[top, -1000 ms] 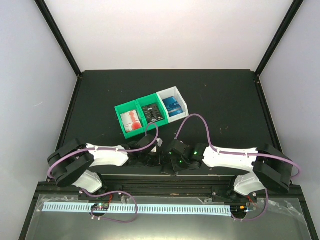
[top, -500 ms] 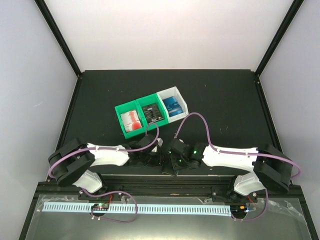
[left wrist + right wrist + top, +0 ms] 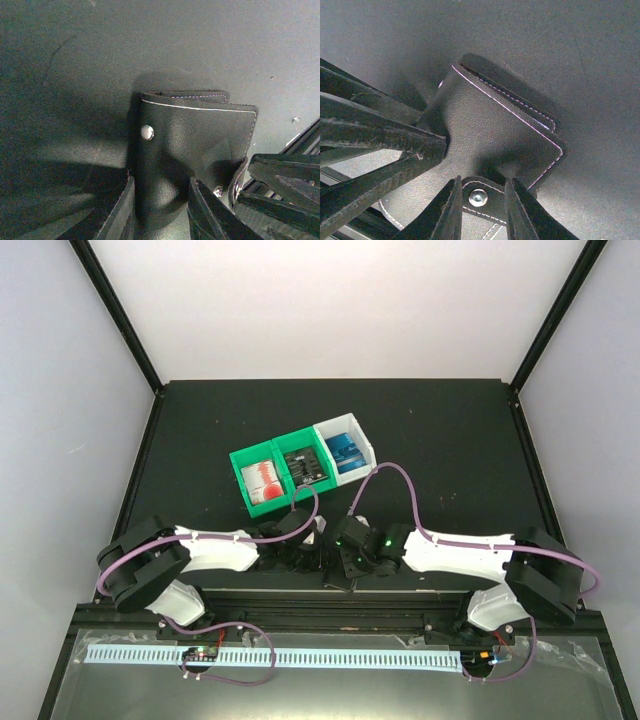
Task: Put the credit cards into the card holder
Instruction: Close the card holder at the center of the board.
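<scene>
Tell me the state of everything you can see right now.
card holder: folded, snap tab undone, held by both grippers
left gripper: shut on the card holder
right gripper: shut on its snap tab
cards: in the bins, not yet loaded

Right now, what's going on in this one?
Both arms are working on the black card holder at the near edge of the table. The left tool pinches its folded body, and the right tool appears to pinch its snap tab; the holder is not yet opened. No card is in hand: the red-and-white cards and black cards lie in the green bin, the blue cards in the white bin.
</scene>
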